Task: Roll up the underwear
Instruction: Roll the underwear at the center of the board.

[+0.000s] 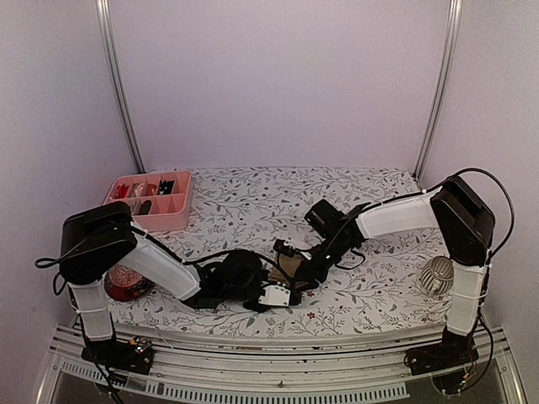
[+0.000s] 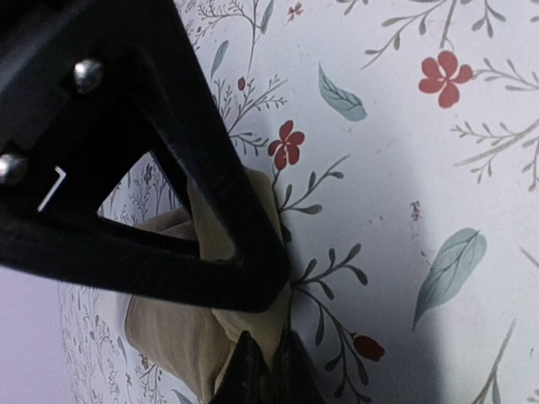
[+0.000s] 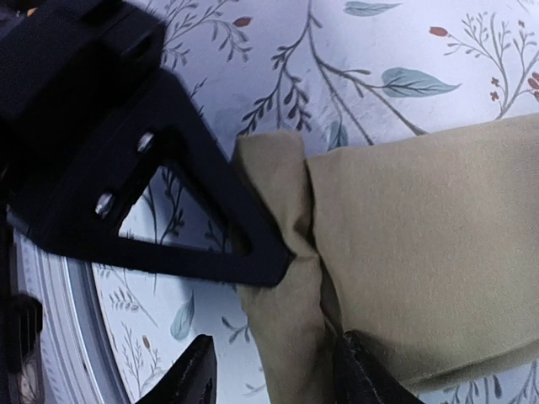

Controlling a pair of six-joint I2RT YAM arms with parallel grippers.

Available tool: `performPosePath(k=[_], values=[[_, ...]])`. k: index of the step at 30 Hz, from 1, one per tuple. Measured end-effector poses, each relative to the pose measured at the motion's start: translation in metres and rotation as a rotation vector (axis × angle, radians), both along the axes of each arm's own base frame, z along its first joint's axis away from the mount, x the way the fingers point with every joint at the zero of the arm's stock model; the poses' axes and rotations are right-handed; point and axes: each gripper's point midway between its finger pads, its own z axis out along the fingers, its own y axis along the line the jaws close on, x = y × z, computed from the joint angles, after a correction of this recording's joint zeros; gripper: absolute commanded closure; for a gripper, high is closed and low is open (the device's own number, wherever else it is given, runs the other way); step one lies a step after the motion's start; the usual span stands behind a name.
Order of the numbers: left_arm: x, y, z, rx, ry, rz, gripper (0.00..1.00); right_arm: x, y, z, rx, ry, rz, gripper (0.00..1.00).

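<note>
Flowered table (image 1: 244, 198) bearing tan underwear (image 3: 421, 252), pale walls (image 1: 278, 84), pink tray (image 1: 160, 221) back left

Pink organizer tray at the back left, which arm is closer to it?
Left. The left arm bends right beside the pink tray; the right arm is far off to its right.

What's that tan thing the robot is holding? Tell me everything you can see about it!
The tan underwear is soft, plain beige cloth, folded thick, with one end bunched into a creased roll. It lies on the flowery table cover, toward the front, between both arms. The left tool is shut, pinching its edge. The right tool stands open around the rolled end.
</note>
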Motion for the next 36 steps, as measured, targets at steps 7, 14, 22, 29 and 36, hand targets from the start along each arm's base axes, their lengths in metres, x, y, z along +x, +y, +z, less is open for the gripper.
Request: performPosePath(k=[7, 14, 22, 29, 36], values=[[-0.009, -0.004, 0.0, 0.006, 0.143, 0.001, 1.0, 0.006, -0.033, 0.037, -0.031, -0.188, -0.123, 0.21], [-0.011, -0.004, 0.001, 0.024, 0.359, 0.004, 1.0, -0.007, -0.055, 0.099, 0.023, -0.51, -0.249, 0.14], [0.002, -0.011, -0.001, 0.023, 0.629, 0.021, 1.0, -0.039, -0.057, 0.144, 0.134, -0.761, -0.275, 0.12], [0.008, -0.015, -0.002, 0.031, 0.857, 0.011, 1.0, -0.07, -0.036, 0.146, 0.169, -0.96, -0.156, 0.13], [0.011, -0.015, -0.003, 0.043, 1.044, 0.008, 1.0, -0.092, -0.007, 0.1, 0.048, -1.079, 0.071, 0.34]])
